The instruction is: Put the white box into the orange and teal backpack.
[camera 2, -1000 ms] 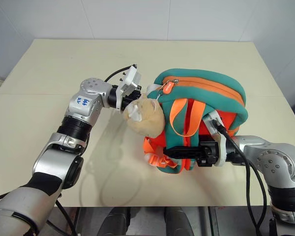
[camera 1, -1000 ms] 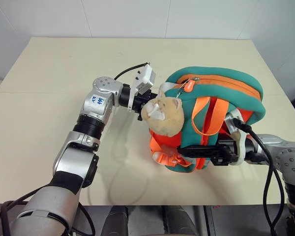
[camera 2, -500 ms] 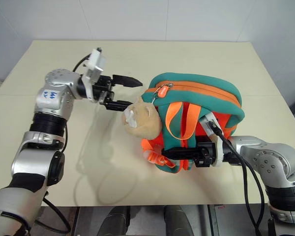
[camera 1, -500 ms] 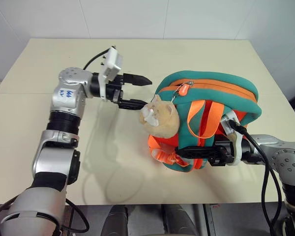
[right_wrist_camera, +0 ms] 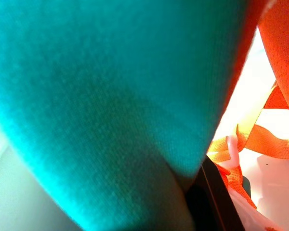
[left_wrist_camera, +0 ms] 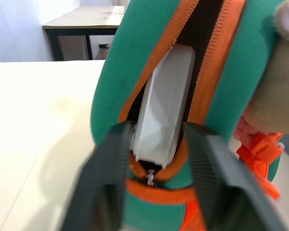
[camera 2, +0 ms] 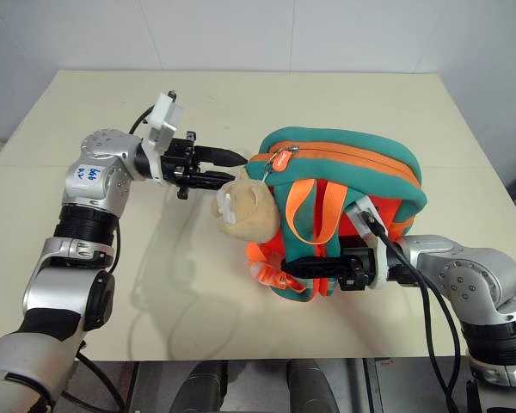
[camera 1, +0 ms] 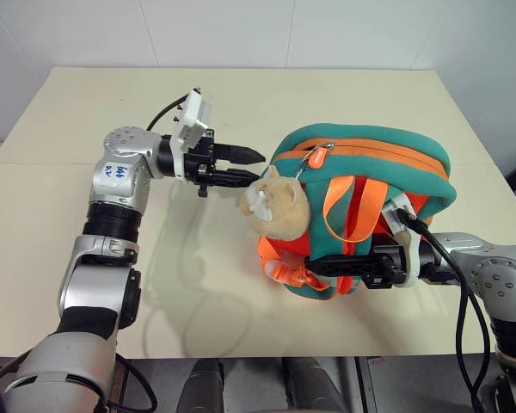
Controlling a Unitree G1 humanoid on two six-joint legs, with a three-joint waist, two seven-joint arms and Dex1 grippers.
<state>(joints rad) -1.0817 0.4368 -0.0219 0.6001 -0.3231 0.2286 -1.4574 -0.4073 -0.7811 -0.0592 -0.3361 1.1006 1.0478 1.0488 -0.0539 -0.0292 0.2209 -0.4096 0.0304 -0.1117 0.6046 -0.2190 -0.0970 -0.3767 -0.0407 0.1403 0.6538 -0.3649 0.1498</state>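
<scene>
Standing on the beige surface, the orange and teal backpack held the white box upright inside its unzipped slot. A plush cat hung beside it. The right end effector pinched a teal strap; the left end effector hovered narrowly parted near the opening.

We see the backpack standing on the table, its zip line running along the top edge. The plush cat hangs at its left side. The left gripper is level, pointing right, fingers narrowly parted, tips just beside the cat's head. The right gripper is clamped on the backpack's lower front, near the orange webbing.
</scene>
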